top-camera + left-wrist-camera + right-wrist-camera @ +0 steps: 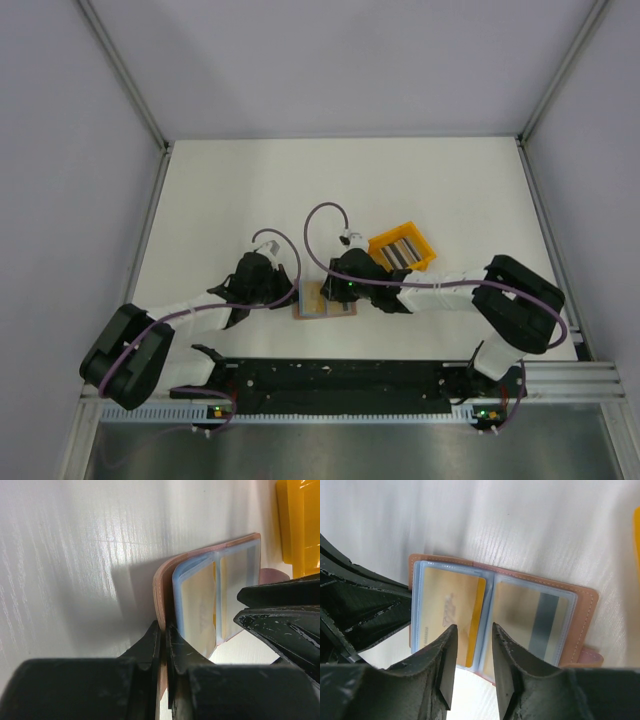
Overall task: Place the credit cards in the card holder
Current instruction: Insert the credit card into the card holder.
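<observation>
The tan card holder (322, 300) lies open on the table between my two grippers. Its clear sleeves hold a gold card (451, 612) on the left page and a card with a grey stripe (535, 625) on the right page. My left gripper (165, 630) is shut on the left edge of the holder's tan cover (162, 587). My right gripper (474, 626) is open and empty, hovering just above the middle of the open holder (580, 605). More cards (398, 250) with grey and dark edges lie in the yellow tray.
The yellow tray (424, 252) stands just right of and behind the holder, close to the right wrist. It shows at the edge of the left wrist view (300, 525). The right gripper's fingers (280, 620) sit close to my left gripper.
</observation>
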Robot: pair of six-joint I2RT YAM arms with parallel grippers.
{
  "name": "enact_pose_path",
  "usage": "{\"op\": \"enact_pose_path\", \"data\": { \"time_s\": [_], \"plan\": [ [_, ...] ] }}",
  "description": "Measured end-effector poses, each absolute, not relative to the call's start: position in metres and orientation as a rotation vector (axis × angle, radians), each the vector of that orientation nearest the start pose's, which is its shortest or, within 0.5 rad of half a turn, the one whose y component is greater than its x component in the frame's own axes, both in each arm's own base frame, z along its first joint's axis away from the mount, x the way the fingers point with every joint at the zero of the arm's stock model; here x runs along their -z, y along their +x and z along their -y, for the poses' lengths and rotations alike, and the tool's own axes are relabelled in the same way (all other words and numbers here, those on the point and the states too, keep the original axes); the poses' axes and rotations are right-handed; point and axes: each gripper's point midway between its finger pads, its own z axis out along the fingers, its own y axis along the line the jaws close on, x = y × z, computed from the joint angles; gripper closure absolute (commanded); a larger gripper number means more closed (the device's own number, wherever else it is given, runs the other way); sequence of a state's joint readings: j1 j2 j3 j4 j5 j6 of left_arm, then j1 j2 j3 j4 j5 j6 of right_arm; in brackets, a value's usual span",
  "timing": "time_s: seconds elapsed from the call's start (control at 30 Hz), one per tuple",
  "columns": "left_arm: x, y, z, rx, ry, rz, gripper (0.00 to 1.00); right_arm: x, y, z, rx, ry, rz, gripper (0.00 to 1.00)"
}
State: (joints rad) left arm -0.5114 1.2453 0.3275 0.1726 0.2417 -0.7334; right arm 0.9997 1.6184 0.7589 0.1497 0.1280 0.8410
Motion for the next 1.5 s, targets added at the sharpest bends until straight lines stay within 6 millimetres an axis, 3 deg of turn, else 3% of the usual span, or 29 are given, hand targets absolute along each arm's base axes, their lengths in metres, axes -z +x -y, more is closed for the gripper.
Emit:
{"op": "enact_pose_path", "data": {
  "time_s": [0.23, 0.4, 0.67, 0.97, 1.3, 1.5],
  "plan": [
    [-0.022, 0.216, 0.2, 0.872, -0.142, -2.463, 1.0, -0.047, 0.212, -0.357, -0.837, -0.131, -2.411, 0.59],
    [-0.022, 0.216, 0.2, 0.872, -0.142, -2.463, 1.0, -0.033, 0.208, -0.363, -0.84, -0.153, -2.451, 0.59],
    [-0.022, 0.216, 0.2, 0.872, -0.142, -2.463, 1.0, -0.032, 0.207, -0.367, -0.841, -0.18, -2.459, 0.76],
    [-0.022, 0.215, 0.2, 0.872, -0.141, -2.463, 1.0, -0.032, 0.206, -0.367, -0.837, -0.205, -2.456, 0.87],
    [-0.021, 0.215, 0.199, 0.865, -0.142, -2.465, 1.0, -0.036, 0.208, -0.364, -0.827, -0.227, -2.433, 0.68],
    [-0.022, 0.213, 0.194, 0.831, -0.137, -2.482, 1.0, -0.062, 0.215, -0.349, -0.76, -0.229, -2.362, 0.61]
  ]
}}
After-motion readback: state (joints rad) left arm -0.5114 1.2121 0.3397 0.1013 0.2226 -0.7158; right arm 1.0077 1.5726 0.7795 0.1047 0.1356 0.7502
